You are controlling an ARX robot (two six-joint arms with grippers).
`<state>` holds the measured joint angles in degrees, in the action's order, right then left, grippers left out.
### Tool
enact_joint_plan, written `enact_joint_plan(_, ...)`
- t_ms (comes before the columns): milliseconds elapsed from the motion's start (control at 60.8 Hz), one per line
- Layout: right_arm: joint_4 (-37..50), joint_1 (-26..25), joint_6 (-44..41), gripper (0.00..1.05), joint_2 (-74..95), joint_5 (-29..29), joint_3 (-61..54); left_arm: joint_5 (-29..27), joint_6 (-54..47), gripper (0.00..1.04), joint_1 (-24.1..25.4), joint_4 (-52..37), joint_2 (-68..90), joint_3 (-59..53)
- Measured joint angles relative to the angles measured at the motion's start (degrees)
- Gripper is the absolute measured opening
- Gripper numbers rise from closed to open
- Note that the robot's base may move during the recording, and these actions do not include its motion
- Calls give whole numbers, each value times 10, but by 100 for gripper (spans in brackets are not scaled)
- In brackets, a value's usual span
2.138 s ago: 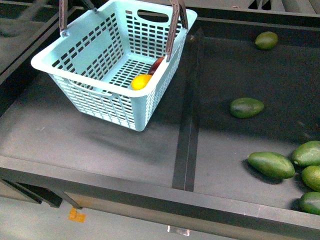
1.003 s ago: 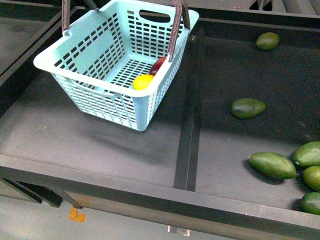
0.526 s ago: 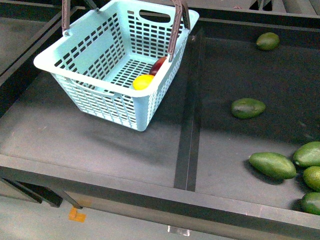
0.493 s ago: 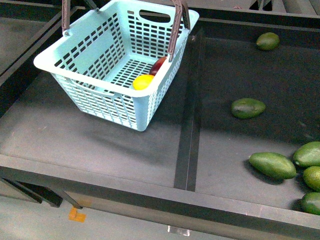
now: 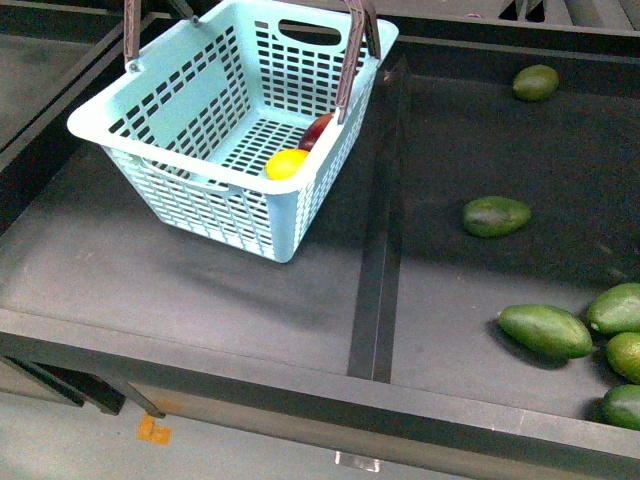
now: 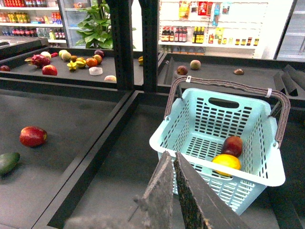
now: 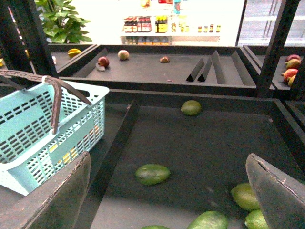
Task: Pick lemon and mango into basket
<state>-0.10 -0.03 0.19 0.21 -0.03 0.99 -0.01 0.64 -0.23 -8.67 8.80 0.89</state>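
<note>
The basket (image 5: pixel 190 185) sat on the dark shelf (image 5: pixel 150 290) in the left bay, tilted, both brown handles (image 5: pixel 350 55) raised. The lemon (image 5: pixel 286 164) lay on the basket floor against the near right wall, and the mango (image 5: pixel 316 130) lay just behind it, touching. From the left wrist, both fruits showed in the same corner, lemon (image 6: pixel 226 162) in front of mango (image 6: pixel 232 145). The left gripper (image 6: pixel 173 191) hung short of the basket, fingers pressed together, holding nothing. The right gripper (image 7: pixel 167 195) was spread wide, empty, over the right bay. Green fruits (image 5: pixel 495 215) lay scattered in that bay, well apart from the basket.
</note>
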Motion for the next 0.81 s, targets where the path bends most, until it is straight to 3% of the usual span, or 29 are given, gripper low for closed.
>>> enact_joint_plan(82,0,0,0,96,0,0,0,0,0,3,0,80,-71,0)
enact_joint_plan(575,0,0,0,96,0,0,0,0,0,4,0,84,-84,0)
enact_joint_plan(723,0,0,0,96,0,0,0,0,0,43,0,84,-84,0)
enact_joint_plan(806,0,0,0,96,0,0,0,0,0,69,0,84,-84,0)
